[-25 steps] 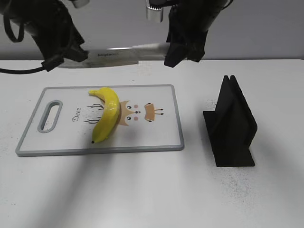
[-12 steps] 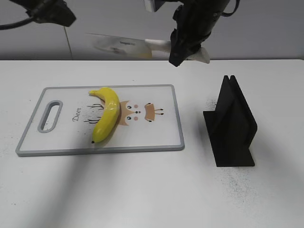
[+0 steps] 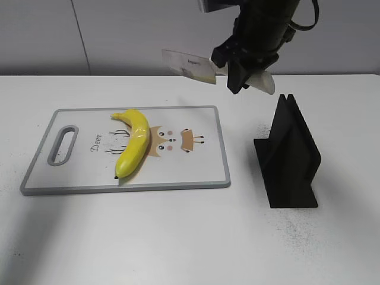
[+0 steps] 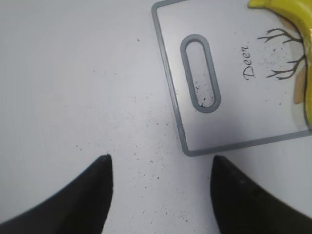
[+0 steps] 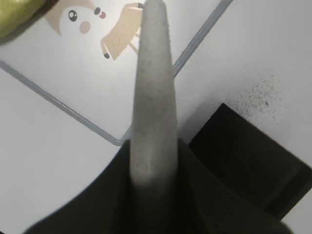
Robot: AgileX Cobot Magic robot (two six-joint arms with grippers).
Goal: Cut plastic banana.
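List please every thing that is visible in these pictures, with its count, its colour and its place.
plastic banana: one, bright yellow, lying on the cutting board, at about its middle.
cutting board: one, white with grey rim and a deer drawing, on the table's left half.
knife: one, white blade and pale handle, held in the air behind the board.
knife stand: one, black, right of the board.
table: one, white.
right gripper: one, black, shut on the knife handle.
left gripper: one, black, open above the table near the board's handle end.
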